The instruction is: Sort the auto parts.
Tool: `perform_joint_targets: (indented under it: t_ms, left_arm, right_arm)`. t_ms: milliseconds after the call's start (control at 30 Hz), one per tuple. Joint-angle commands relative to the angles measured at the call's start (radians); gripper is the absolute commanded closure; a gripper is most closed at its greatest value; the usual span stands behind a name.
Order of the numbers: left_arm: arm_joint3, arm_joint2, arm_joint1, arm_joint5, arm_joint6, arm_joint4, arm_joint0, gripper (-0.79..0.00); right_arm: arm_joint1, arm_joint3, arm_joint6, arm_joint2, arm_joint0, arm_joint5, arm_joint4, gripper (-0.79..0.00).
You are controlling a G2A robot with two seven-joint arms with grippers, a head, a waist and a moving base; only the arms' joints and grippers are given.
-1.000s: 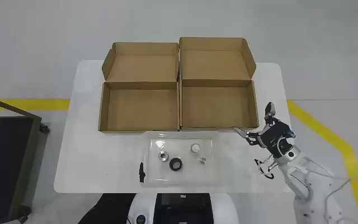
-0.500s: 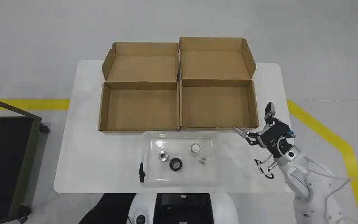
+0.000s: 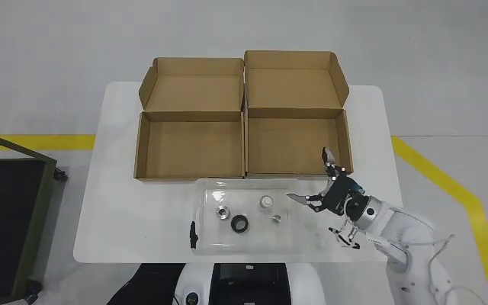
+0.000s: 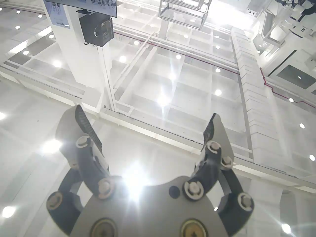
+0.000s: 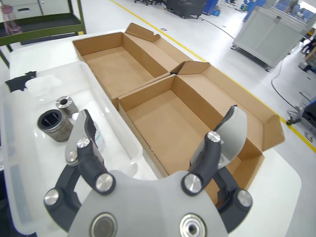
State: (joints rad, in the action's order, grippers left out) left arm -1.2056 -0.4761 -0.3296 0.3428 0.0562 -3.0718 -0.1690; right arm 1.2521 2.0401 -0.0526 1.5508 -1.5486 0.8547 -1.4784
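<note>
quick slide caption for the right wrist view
Open right claw at the edge of the clear tray holding metal parts, two empty cardboard boxes alongside.

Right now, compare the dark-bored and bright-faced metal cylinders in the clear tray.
The dark-bored cylinder is wider than the bright-faced cylinder. Its bore is broad and ribbed; the bright-faced one's hole is small. The dark-bored one stands nearer the right gripper. Both stand on end in the clear tray.

Your right gripper [image 5: 158, 112] points forward, about level, with its jaws spread wide, while your left gripper [image 4: 145, 113] points upward, jaws likewise apart.
</note>
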Motion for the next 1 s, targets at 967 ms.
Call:
perform_joint_targets:
  t_ms: [967]
  left_arm:
    - [0.0, 0.0, 0.0, 0.0, 0.0, 0.0, 0.0, -0.785]
  right_arm:
    - [-0.028, -0.092, -0.172, -0.252, 0.069, 0.078, -0.043, -0.785]
